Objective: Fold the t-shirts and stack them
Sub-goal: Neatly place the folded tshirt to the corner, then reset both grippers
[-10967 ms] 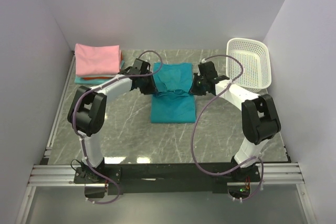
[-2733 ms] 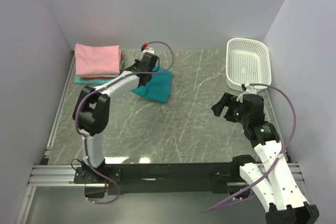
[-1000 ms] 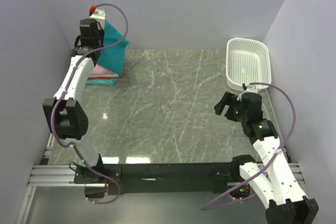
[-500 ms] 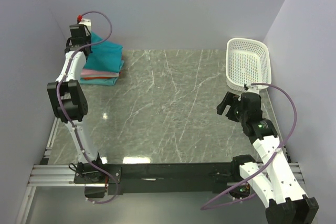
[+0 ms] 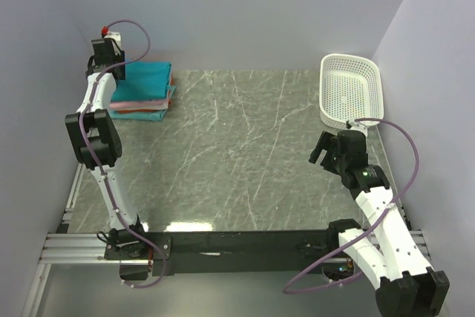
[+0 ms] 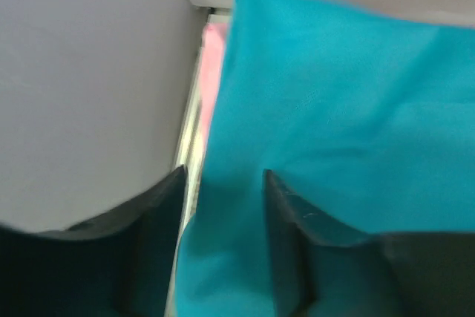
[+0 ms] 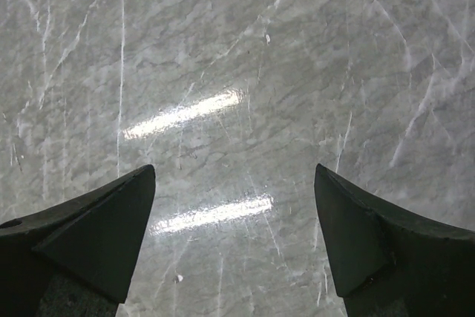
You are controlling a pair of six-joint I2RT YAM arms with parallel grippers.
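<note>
My left pincer (image 6: 223, 174) is up in the far corner of the cell, its fingers half open and still parting. The gap between them opens onto the folded teal-blue cloth t-shirt (image 5: 145, 78) — it has let go of that shirt. In the left wrist view the teal cloth spreads away ahead of the fingertips and off to their right, smooth and blurred this close. Just ahead and a little to the left of the tips I can see a strip of the pink cloth t-shirt (image 6: 216, 57) showing from under the teal edge. The pale lilac side wall (image 6: 89, 72) stands close on the pincer's left.

From the top camera the teal shirt lies flat on top of the pile, directly beside that pincer on its right. Thin layers peek out along the pile's near side: pink, then the red cloth t-shirt (image 5: 132, 110), then the aqua cloth t-shirt (image 5: 148, 116) at the bottom, resting on the grey veined marble table (image 5: 237, 146).

My right pincer (image 7: 234, 168) hangs wide apart with nothing between its fingers; its own camera shows only bare marble with two bright streaks of reflected light below. The white plastic lattice basket (image 5: 350, 87) sits near it, beyond the fingertips and slightly to the right, not touching. The pile of shirts is well apart from this pincer — far across the table on its left.
</note>
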